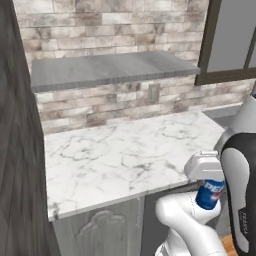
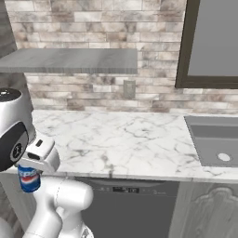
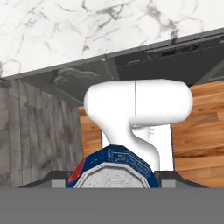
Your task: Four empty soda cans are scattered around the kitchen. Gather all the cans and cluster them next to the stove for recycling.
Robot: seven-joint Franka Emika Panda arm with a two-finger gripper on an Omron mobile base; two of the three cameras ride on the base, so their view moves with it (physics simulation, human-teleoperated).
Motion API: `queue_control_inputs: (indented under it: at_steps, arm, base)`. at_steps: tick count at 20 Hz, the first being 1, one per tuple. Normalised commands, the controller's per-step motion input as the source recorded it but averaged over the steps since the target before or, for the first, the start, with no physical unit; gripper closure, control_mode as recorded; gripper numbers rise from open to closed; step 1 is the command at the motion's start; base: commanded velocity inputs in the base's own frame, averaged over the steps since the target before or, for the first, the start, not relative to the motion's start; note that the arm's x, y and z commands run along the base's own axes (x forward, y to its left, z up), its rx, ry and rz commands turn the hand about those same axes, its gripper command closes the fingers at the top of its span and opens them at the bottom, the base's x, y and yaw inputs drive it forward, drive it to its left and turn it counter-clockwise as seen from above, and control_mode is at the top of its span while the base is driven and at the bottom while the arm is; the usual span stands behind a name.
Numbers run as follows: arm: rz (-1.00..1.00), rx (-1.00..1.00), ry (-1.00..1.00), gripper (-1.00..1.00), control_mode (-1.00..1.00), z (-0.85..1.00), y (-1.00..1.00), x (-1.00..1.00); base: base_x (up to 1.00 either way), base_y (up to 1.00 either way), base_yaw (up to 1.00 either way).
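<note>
A blue soda can [image 1: 210,194] with a white-and-red Pepsi mark hangs in the gripper [image 1: 209,196], clamped between the jaws below the white hand, out in front of the near edge of the marble counter [image 1: 120,155] and above the floor rather than over the worktop. From the right base camera the same can [image 2: 29,179] shows part of its white lettering, tucked beside the arm's white elbow, left of the dishwasher [image 2: 128,204] set under the counter. In the hand camera the can's silver-grey top [image 3: 114,170] sits between the two dark fingertips [image 3: 52,181], with the arm's white link just beyond it, then wooden floor boards [image 3: 201,131] and the dark counter edge. The counter surface is white marble with grey veins. Behind it rises a wall of pale brick, carrying a grey floating shelf [image 1: 110,69] and a wall socket [image 1: 154,92] below it. A tall dark wood cabinet side [image 1: 17,150] closes the left end of the counter. At the far right lie a steel sink [image 2: 216,142] let into the counter and a dark-framed window [image 2: 211,44] above it.
</note>
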Motion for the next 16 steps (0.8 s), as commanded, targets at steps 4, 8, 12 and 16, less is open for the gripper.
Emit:
queue_control_inputs:
  at_steps: [4, 8, 12, 16]
  arm:
    - [0.00, 0.00, 0.00, 1.00, 1.00, 0.00, 0.00, 0.00]
    - [0.00, 0.00, 0.00, 1.00, 1.00, 0.00, 0.00, 0.00]
    - [0.00, 0.00, 0.00, 1.00, 1.00, 0.00, 0.00, 0.00]
    - [0.00, 0.00, 0.00, 1.00, 1.00, 0.00, 0.00, 0.00]
  base:
    - [-0.51, -0.36, -0.09]
    - [-0.31, -0.53, -0.16]
    - [-0.21, -0.54, -0.25]
    - [-0.27, -0.53, -0.32]
